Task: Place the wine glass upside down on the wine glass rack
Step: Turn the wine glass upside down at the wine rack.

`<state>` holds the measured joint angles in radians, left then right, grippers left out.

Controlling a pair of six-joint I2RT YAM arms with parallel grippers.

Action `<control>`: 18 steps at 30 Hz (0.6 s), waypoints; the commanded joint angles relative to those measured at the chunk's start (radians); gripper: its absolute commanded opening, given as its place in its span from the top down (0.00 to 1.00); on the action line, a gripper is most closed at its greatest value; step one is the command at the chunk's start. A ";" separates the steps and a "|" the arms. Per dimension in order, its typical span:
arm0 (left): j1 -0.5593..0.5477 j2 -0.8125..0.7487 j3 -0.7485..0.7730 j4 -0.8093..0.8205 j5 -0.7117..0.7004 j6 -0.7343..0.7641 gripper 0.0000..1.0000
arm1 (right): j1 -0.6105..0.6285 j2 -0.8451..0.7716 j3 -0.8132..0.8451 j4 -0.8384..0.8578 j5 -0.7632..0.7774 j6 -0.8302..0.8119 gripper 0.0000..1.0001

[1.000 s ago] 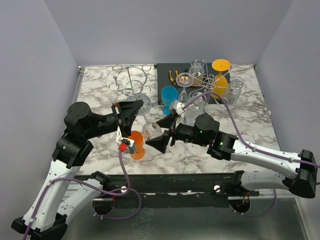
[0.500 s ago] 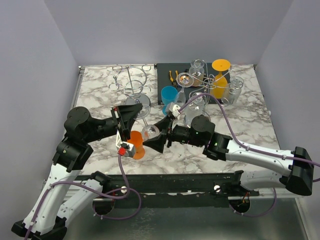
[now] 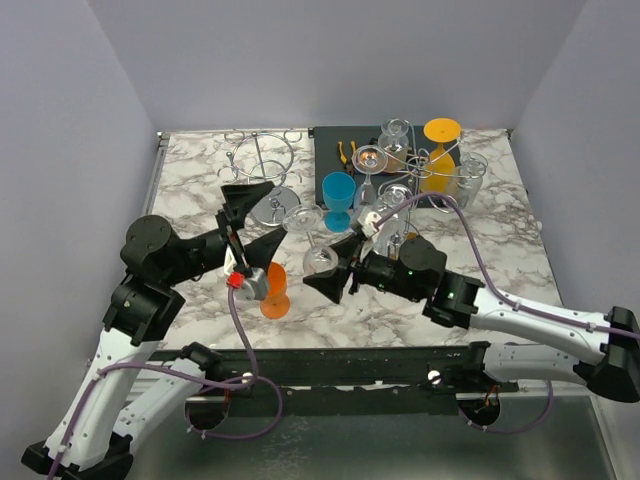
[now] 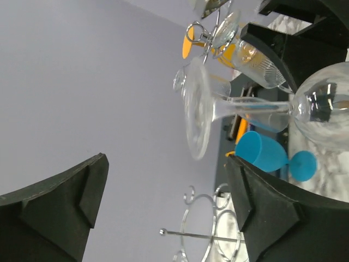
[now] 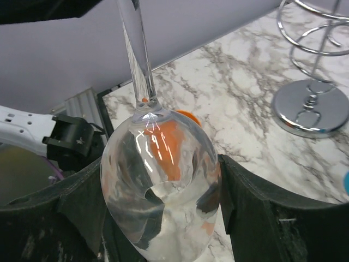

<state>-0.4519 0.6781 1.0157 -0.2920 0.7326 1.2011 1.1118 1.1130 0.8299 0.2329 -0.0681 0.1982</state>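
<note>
Right fingers (image 3: pixel 328 266) are clamped on the bowl of the wine glass (image 3: pixel 318 258), one pad on each side, which shows best on the right wrist cam (image 5: pixel 161 180). The glass is clear with bright reflections on a rounded bowl, a long thin stem and a wide flat foot. It's held up off the marble worktop (image 3: pixel 200 180) around the middle, tilted so the foot points far-left and upward. Left fingers (image 3: pixel 255 220) are spread wide with nothing in them. From the left wrist cam the glass (image 4: pixel 245 106) lies sideways, foot toward the gap but touching neither finger. The chrome wire rack (image 3: pixel 262 165) stands far-left, and an orange cup (image 3: pixel 272 292) sits near-left below the glass.
</note>
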 commanded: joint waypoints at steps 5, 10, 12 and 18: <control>-0.002 0.069 0.113 -0.078 -0.172 -0.620 0.01 | 0.003 -0.229 -0.011 -0.168 0.309 -0.085 0.99; -0.002 0.082 0.149 -0.079 -0.230 -0.744 0.01 | 0.003 -0.338 0.070 -0.330 0.465 -0.089 0.99; -0.002 0.092 0.175 -0.079 -0.260 -0.781 0.01 | 0.003 -0.369 0.098 -0.396 0.525 -0.069 0.99; -0.002 0.116 0.252 -0.079 -0.308 -0.917 0.01 | 0.004 -0.390 0.185 -0.721 0.668 0.075 0.99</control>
<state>-0.4530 0.7868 1.1961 -0.3649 0.4911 0.4469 1.1118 0.7364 0.9588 -0.2344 0.4526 0.1715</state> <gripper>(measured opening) 0.987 0.734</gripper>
